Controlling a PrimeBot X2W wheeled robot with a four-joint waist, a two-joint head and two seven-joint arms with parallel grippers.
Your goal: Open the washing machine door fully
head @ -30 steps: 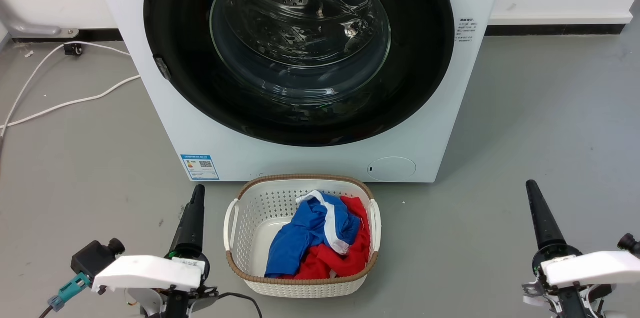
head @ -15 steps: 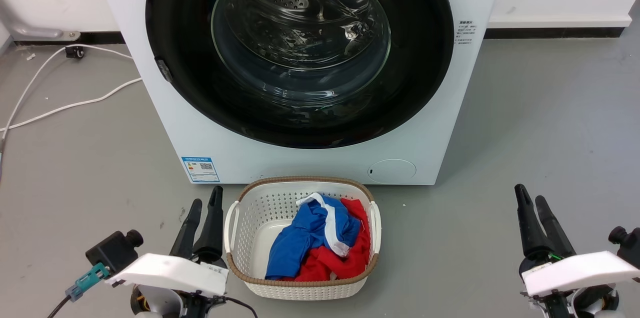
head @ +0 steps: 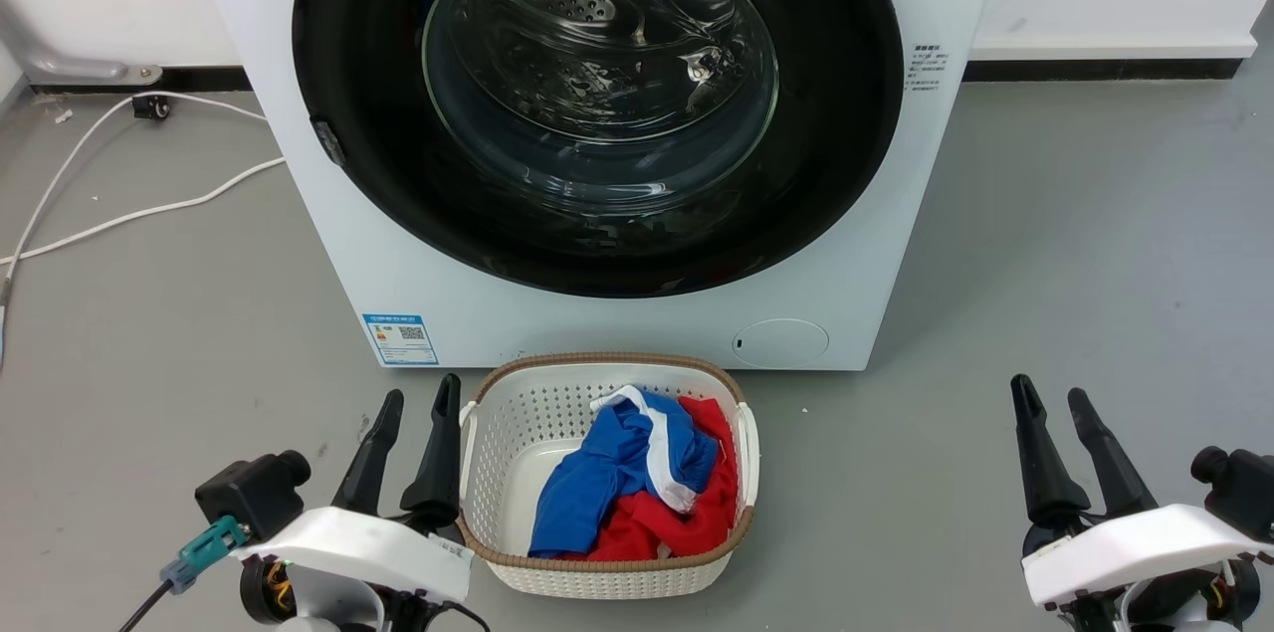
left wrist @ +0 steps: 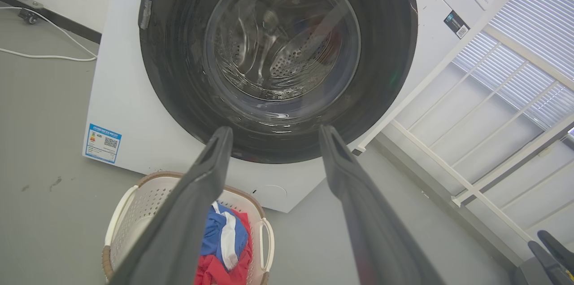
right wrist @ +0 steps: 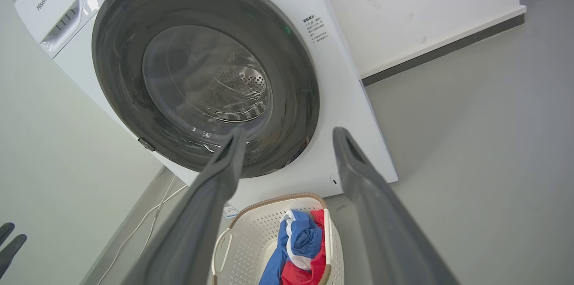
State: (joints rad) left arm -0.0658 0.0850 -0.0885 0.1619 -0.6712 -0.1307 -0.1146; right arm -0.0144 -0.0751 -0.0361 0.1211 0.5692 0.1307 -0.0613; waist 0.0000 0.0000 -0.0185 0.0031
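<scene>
The white washing machine stands ahead on the grey floor. Its round glossy black door lies flat against the front, with the steel drum showing through the glass bowl. A small latch tab sits on the door's left rim. My left gripper is open at the lower left, beside the basket, well short of the machine. Low at the right, my right gripper is open too, holding nothing.
A white perforated laundry basket with blue, red and white clothes sits on the floor right before the machine. White cables run over the floor at the left. A white window frame stands to the machine's right.
Both grippers have turned, their fingers still spread. The left gripper has shifted right toward the basket. The camera has tilted slightly.
</scene>
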